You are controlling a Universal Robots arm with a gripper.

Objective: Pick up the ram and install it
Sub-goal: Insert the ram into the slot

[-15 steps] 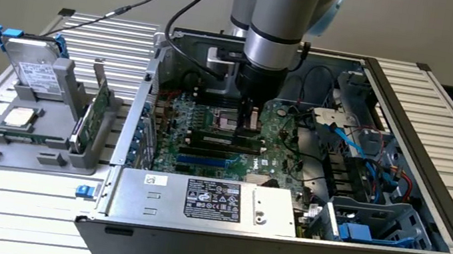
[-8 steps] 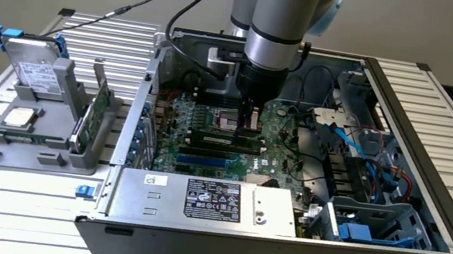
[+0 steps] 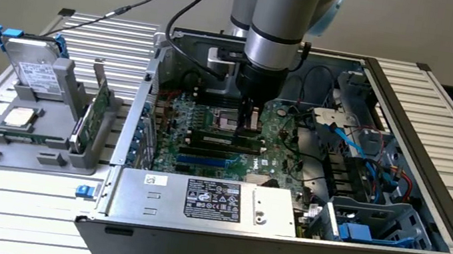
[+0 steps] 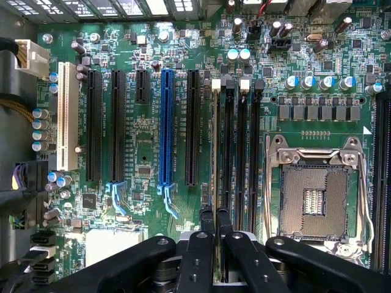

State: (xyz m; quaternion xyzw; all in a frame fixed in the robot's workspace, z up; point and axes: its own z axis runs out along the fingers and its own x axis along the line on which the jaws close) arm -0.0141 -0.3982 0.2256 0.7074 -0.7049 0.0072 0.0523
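Note:
My gripper (image 3: 251, 122) reaches down into the open computer case (image 3: 431, 198), just above the green motherboard (image 3: 204, 157). Its two black fingers (image 4: 208, 220) are shut on the ram (image 4: 214, 152), a thin green stick seen edge-on from above. The ram hangs lengthwise over the row of black memory slots (image 4: 238, 152), in line with the slot farthest from the empty processor socket (image 4: 317, 201). Whether the ram touches that slot I cannot tell.
A grey parts stand (image 3: 28, 131) at the exterior view's left holds a hard drive (image 3: 34, 64), a processor chip and an upright green expansion card (image 3: 96, 114). The silver power supply (image 3: 206, 201) fills the case's front. Blue cables and drive cages (image 3: 370, 189) crowd the exterior view's right.

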